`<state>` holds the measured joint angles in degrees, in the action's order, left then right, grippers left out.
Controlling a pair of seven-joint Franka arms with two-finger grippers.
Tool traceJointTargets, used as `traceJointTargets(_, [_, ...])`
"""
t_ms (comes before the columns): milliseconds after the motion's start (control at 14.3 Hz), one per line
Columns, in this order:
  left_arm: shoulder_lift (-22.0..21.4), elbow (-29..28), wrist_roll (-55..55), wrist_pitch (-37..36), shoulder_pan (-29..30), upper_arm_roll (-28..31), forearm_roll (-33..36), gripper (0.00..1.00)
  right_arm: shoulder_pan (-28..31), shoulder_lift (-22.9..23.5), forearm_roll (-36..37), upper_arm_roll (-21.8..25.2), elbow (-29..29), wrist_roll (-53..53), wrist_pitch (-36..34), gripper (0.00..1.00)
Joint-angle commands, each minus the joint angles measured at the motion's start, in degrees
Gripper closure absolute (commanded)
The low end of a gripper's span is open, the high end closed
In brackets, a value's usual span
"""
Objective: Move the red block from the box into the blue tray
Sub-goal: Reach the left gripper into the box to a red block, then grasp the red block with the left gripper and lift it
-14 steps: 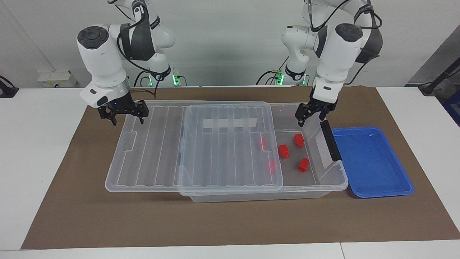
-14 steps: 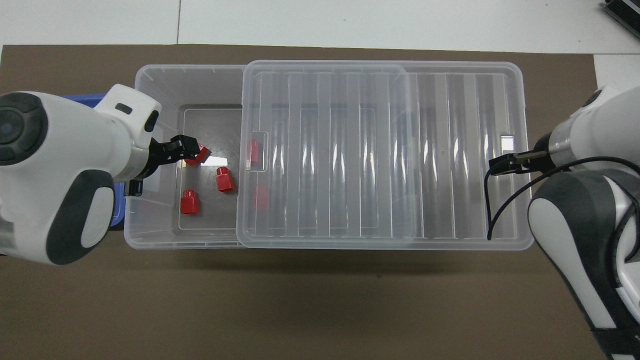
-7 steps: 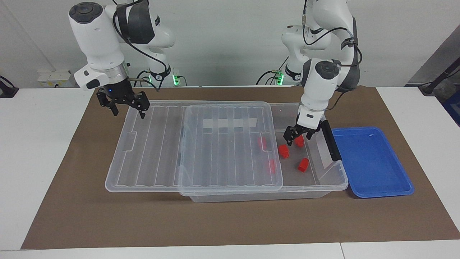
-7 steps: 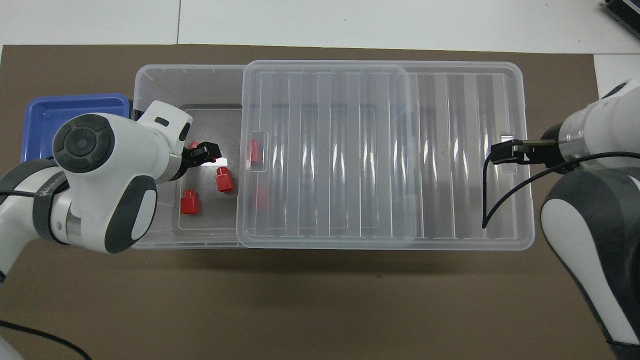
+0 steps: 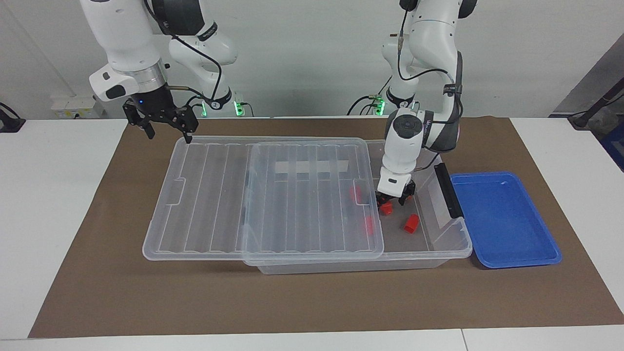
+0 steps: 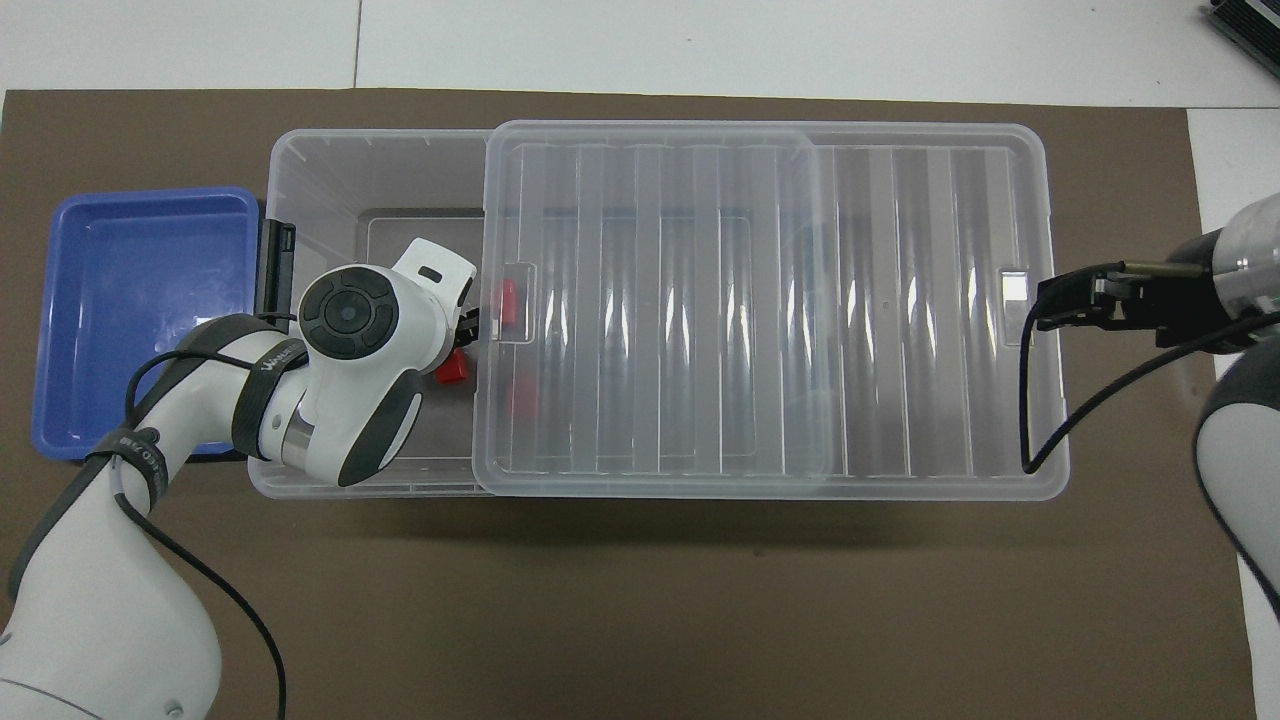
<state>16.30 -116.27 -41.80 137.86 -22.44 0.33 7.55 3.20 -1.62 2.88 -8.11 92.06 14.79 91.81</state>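
Slid-aside lid [image 5: 265, 195] covers most of the box [image 5: 441, 243]; left gripper [image 5: 394, 201] reaches a red block [image 5: 386, 208], still open; right gripper [image 5: 165, 124] spread.

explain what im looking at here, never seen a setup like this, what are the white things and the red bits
The white things are two robot arms, each ending in a two-fingered gripper. One picture looks at them from across the table; the other looks down from above their end.

On the brown mat sits a clear box with its ribbed lid slid partly off toward the right arm's end. Red blocks lie inside: three in the open, two seen through the lid. An empty blue tray sits beside the box at the left arm's end.

The left gripper is down inside the box at a red block; its fingers are still open. The right gripper waits, open, in the air at the lid's end.
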Motion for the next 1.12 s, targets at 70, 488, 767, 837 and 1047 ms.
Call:
traceJointTargets(70, [-0.6, -1.2, -1.1, 0.9, -0.9, 0.9, 1.4, 0.00, 0.6, 2.1, 0.0, -0.3, -4.3, 0.2, -5.0, 0.00])
traceJointTargets(488, [-0.8, -2.3, -0.8, 0.7, -0.9, 0.9, 1.4, 0.22, 0.6, 1.4, 0.4, -0.2, -3.1, -4.3, -7.0, 0.00])
traceJointTargets(767, [-1.0, -2.5, -0.5, 0.1, -1.9, 0.9, 1.4, 0.23, 0.7, 1.3, -0.4, -0.2, -2.6, -3.8, -6.5, 0.00])
traceJointTargets(837, [-1.1, -2.5, -0.5, -0.1, -2.1, 0.9, 1.4, 0.23, 0.7, 1.2, -0.6, -0.1, -2.6, -3.7, -6.6, 0.00])
traceJointTargets(1047, [-1.2, -2.6, -0.4, -0.8, -3.0, 0.9, 1.4, 0.23, 1.1, 1.2, -0.9, -0.1, -2.2, -2.1, -6.0, 0.00])
